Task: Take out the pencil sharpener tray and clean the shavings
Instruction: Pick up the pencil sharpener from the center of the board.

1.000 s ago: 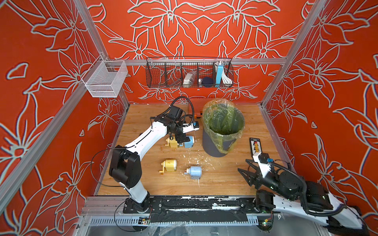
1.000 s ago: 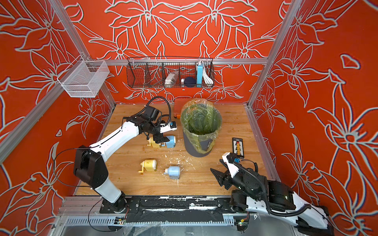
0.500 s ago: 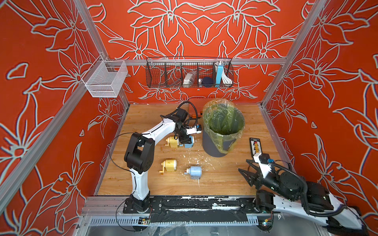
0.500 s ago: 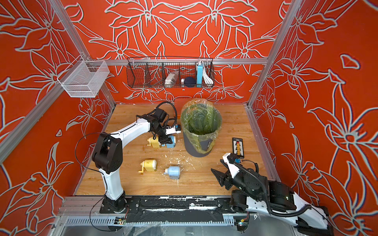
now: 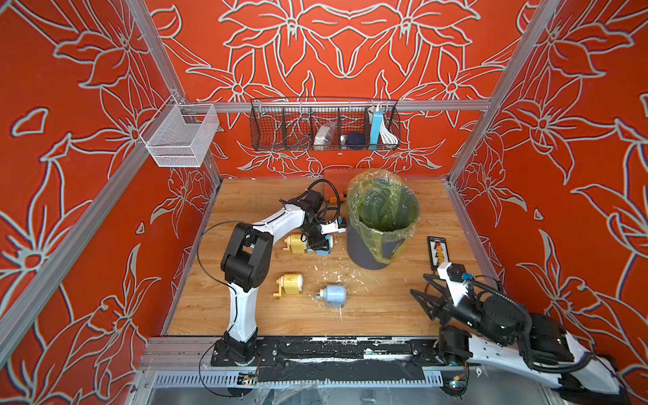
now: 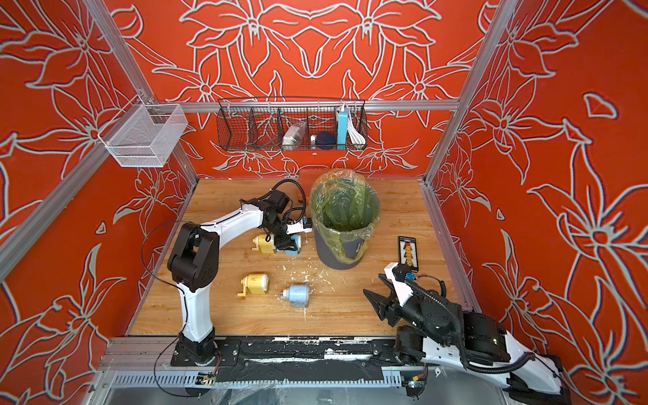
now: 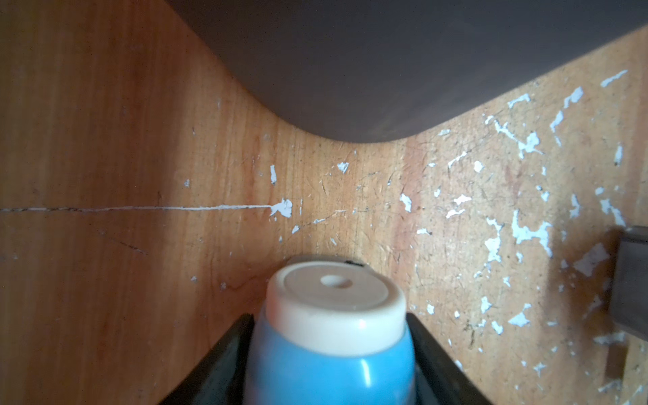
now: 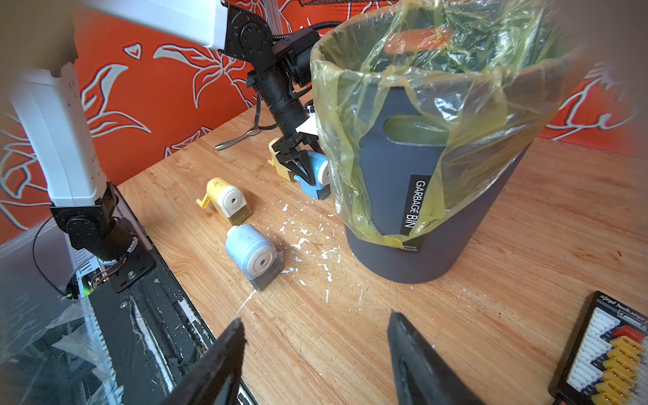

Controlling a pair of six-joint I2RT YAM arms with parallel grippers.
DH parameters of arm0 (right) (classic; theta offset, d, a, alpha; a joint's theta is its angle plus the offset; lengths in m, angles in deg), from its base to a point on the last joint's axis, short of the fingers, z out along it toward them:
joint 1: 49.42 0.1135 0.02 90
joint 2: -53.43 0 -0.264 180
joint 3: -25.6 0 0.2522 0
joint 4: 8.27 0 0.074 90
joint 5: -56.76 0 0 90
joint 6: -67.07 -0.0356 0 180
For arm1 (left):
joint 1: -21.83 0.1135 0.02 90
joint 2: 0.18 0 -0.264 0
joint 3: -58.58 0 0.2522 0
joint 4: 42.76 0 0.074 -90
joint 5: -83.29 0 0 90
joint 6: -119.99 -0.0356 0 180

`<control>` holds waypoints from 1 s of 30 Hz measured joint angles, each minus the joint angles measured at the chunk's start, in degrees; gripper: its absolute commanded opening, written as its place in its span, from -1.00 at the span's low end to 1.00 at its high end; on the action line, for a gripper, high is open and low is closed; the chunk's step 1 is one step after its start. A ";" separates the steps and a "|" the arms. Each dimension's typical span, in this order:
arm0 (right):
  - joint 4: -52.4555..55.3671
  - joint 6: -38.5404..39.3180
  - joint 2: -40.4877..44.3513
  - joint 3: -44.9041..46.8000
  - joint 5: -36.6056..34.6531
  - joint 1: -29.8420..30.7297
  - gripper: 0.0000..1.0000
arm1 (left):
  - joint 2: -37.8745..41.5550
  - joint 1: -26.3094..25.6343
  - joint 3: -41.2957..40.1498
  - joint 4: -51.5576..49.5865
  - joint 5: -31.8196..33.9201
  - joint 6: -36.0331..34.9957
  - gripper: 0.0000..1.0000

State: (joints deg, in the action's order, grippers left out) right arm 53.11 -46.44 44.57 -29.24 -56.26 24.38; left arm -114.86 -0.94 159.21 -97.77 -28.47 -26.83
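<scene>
My left gripper [image 5: 321, 242] is shut on a blue pencil sharpener [image 7: 329, 333] with a cream face, right beside the bin; its black fingers [image 7: 426, 336] press both flanks. It shows too in the right wrist view as the blue pencil sharpener [image 8: 317, 171]. A yellow sharpener [image 5: 296, 243] touches it. Nearer the front lie another yellow one [image 5: 291, 283] and a pale blue one [image 5: 333, 295] whose translucent tray [image 8: 264, 278] sits in its base. The held sharpener's tray is hidden. Whitish shavings [image 5: 329, 271] litter the wood. My right gripper [image 8: 315, 322] hangs open and empty at front right.
A grey garbage bin [image 5: 364, 252] with a yellow-green liner stands mid-table. A black connector card [image 5: 437, 249] lies to its right. A black wire basket [image 5: 324, 126] hangs on the back wall and a white mesh basket [image 5: 182, 135] on the left rail.
My left gripper has narrowed onto the blue sharpener and its elbow has swung in toward the table. The right arm has barely moved.
</scene>
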 measured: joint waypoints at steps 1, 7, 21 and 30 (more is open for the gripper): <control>0.00 -0.02 0.00 0.00 -0.02 0.00 0.34 | -0.07 0.00 -0.09 -0.02 0.04 0.00 0.31; -0.02 -0.02 0.09 0.00 0.00 0.00 0.34 | -0.13 0.00 -0.59 0.46 -0.24 -0.02 -0.01; -0.13 0.83 0.37 -0.07 -0.09 0.00 0.36 | 10.38 -0.22 -11.10 3.74 -1.49 2.78 -0.97; -5.05 11.65 -12.26 -7.93 1.62 0.00 0.73 | 30.10 -0.22 -11.19 -1.73 -4.15 4.37 -1.00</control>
State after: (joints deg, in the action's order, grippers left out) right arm 48.06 -34.79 32.31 -37.17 -54.65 24.38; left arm -84.76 -1.15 148.02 -99.50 -32.62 -22.46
